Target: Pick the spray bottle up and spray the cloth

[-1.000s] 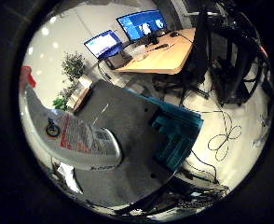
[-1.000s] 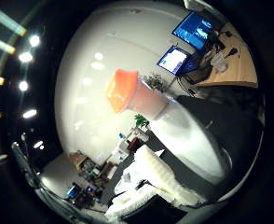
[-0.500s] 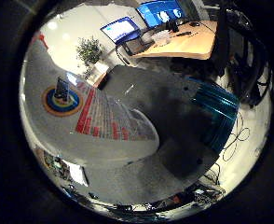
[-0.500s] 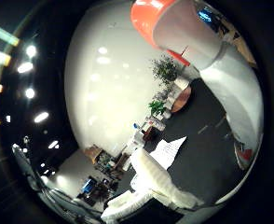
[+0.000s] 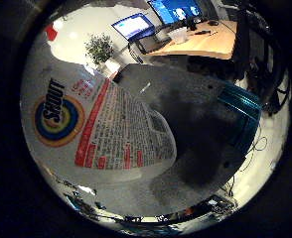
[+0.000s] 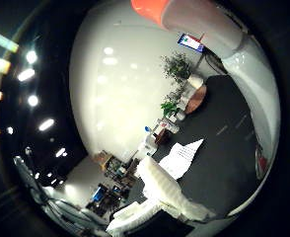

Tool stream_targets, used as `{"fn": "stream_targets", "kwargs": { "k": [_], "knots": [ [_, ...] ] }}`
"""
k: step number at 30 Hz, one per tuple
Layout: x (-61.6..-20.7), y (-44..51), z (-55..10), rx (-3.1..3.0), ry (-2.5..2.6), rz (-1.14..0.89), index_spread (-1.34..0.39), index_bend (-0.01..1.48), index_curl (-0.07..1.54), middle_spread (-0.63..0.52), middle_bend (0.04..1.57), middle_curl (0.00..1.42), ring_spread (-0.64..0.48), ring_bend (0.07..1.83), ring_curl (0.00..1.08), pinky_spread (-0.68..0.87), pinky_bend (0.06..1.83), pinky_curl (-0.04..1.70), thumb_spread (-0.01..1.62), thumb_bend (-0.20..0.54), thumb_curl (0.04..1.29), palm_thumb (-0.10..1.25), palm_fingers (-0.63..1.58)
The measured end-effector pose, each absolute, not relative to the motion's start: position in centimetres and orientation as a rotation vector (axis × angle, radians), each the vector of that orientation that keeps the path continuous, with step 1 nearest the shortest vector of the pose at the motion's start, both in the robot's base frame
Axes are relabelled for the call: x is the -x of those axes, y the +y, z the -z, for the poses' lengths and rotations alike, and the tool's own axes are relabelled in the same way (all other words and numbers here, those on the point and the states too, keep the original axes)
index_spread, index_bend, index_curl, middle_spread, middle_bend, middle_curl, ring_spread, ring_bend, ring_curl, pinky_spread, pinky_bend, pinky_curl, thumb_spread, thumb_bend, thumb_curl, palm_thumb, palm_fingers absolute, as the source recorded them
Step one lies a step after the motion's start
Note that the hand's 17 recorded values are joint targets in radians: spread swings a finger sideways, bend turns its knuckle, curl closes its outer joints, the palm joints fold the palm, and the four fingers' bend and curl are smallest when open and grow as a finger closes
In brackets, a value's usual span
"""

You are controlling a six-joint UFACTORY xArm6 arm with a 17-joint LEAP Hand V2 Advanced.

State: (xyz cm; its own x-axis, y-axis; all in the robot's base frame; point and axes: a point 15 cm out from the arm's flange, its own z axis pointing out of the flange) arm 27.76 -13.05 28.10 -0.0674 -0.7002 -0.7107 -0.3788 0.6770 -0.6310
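Note:
The white spray bottle (image 5: 101, 129), with its printed label and round logo, fills much of the little finger side view, close to my palm. Its orange spray head (image 6: 152, 9) and white neck show at the edge of the thumb side view. A teal plastic basket (image 5: 243, 111) lies on the dark grey table (image 5: 195, 99) beyond the bottle. My right hand (image 6: 164, 192) shows as white fingers stretched out, apart from the bottle and not wrapped round it.
A white sheet of paper (image 6: 182, 158) lies on the dark surface. Behind the table stand a wooden desk (image 5: 205, 42) with monitors and potted plants (image 5: 99, 47) by a white wall.
The whole picture has shifted and the bottle has grown much larger in both views: my palm has come closer to it. The fingers keep the same pose.

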Motion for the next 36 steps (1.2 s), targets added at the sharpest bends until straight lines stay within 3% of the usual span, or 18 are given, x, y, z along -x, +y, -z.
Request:
{"fn": "stream_targets", "kwargs": {
  "k": [23,29,32,34,36],
  "knots": [
    [-28.05,-13.07,-27.30,0.848,1.701,0.278,0.08,0.17,0.31,0.31,0.20,0.31,0.37,0.45,0.26,0.65,0.97,0.20,1.23,-0.015,0.42,0.50,0.14],
    [-28.20,-12.80,-27.55,0.838,1.701,0.257,-0.03,0.18,0.32,0.25,0.22,0.34,0.31,0.52,0.27,0.65,0.93,0.17,1.23,-0.014,0.43,0.53,0.27],
    [-28.22,-12.85,-27.71,0.827,1.705,0.250,-0.13,0.18,0.32,0.15,0.25,0.36,0.22,0.61,0.29,0.62,0.92,0.15,1.23,-0.011,0.43,0.56,0.38],
    [-28.22,-12.88,-27.75,0.815,1.710,0.241,-0.25,0.18,0.33,-0.05,0.33,0.40,-0.02,0.73,0.33,0.47,0.92,0.13,1.24,-0.010,0.44,0.59,0.52],
    [-28.21,-12.87,-27.76,0.807,1.713,0.235,-0.37,0.18,0.34,-0.24,0.41,0.44,-0.24,0.86,0.37,0.20,0.97,0.11,1.23,-0.007,0.44,0.63,0.67]
  ]
}}
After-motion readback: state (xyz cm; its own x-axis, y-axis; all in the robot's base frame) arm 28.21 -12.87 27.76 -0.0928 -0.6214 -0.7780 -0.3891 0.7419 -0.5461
